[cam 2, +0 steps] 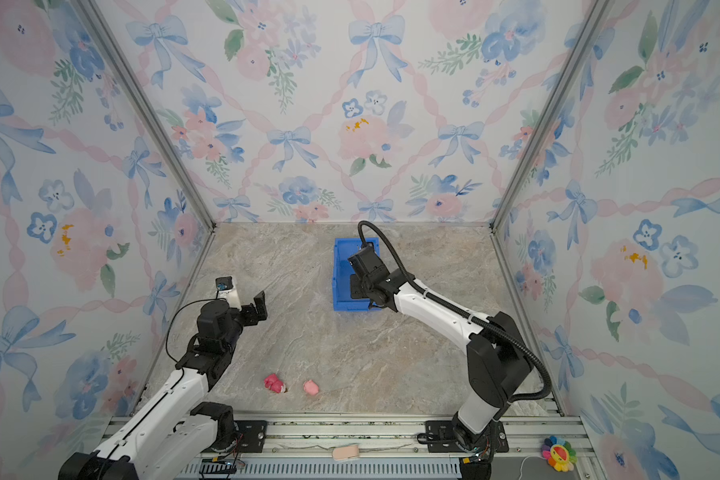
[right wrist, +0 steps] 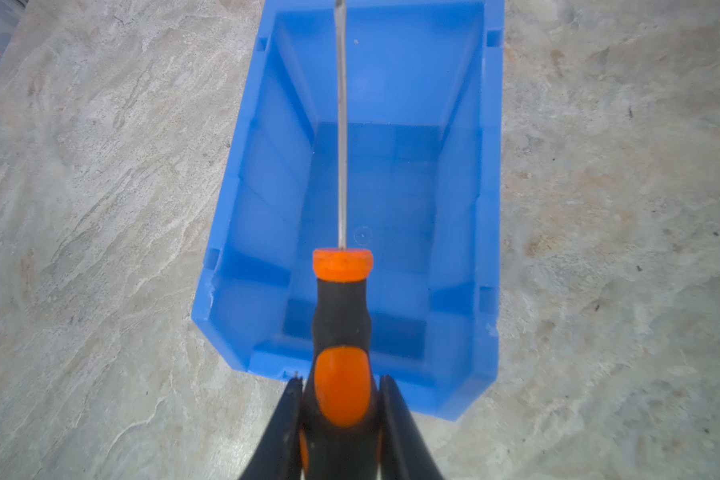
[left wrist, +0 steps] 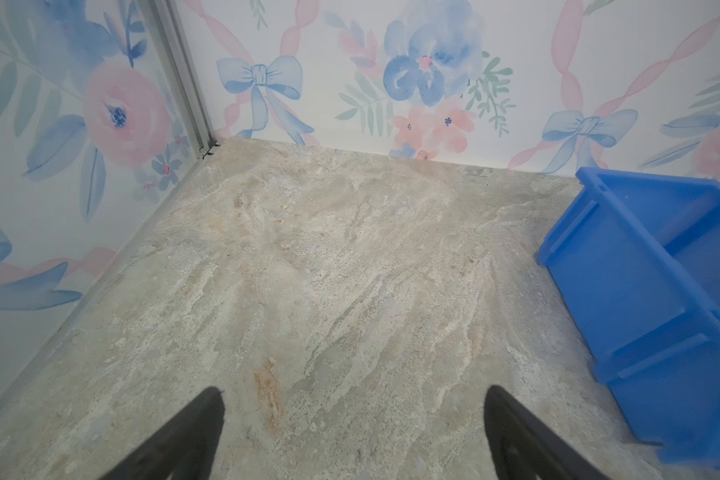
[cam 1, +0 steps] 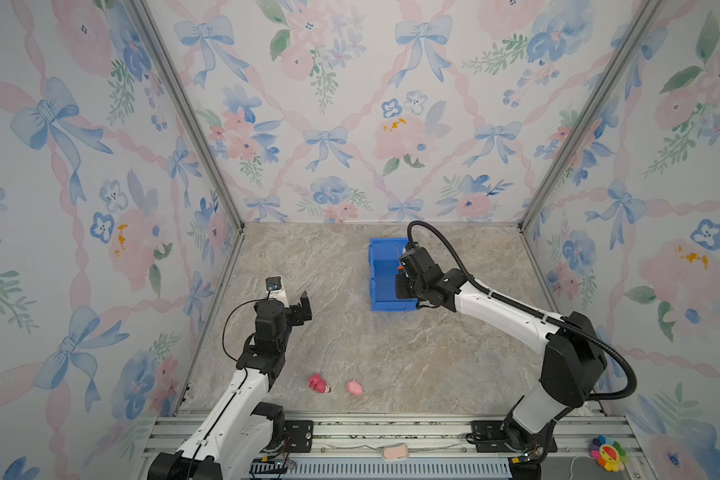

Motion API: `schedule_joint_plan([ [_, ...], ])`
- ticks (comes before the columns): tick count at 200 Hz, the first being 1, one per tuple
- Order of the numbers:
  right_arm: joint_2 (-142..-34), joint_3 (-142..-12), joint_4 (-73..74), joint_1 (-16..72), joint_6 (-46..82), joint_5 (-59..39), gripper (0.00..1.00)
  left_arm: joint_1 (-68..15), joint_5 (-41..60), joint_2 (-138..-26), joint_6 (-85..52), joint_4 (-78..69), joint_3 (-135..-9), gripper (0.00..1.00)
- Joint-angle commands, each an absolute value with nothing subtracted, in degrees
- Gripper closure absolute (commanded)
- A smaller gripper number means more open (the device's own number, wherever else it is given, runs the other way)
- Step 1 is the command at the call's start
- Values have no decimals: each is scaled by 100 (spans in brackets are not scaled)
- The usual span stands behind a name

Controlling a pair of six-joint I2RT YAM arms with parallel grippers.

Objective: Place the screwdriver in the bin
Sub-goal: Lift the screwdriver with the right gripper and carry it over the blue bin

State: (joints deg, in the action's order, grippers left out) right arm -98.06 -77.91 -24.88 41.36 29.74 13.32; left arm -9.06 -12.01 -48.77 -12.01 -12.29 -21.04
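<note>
The screwdriver (right wrist: 341,316) has an orange-and-black handle and a thin metal shaft. My right gripper (right wrist: 339,380) is shut on the rear of the handle, one finger on each side. It hangs above the open blue bin (right wrist: 267,208), with the shaft pointing along the bin's length toward its far wall. In both top views the right gripper (cam 1: 400,274) (cam 2: 356,270) hovers over the bin (cam 1: 381,270) (cam 2: 341,286) at the back of the table, and a bit of the orange handle (cam 1: 399,269) shows in the top left one. My left gripper (cam 1: 305,306) (left wrist: 354,392) stands open and empty, apart from the bin, at the left.
Two pink toys (cam 1: 319,383) (cam 1: 354,387) lie near the table's front edge. The bin's side wall (left wrist: 641,291) is to the right of the left gripper. Papered walls close in the table on three sides. A colourful flower toy (cam 1: 607,453) sits on the front rail.
</note>
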Motion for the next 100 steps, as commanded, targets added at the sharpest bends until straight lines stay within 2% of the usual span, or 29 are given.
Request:
schedule_joint_plan([
  [1, -10216, -8197, -2400, 4092, 3199, 1319, 97, -957, -1244, -4767, -1086, -1344, -2018, 2],
  [100, -11624, -9052, -2360, 3911, 3462, 1081, 95, -1042, -1346, -4664, -1089, -1292, -1970, 2],
])
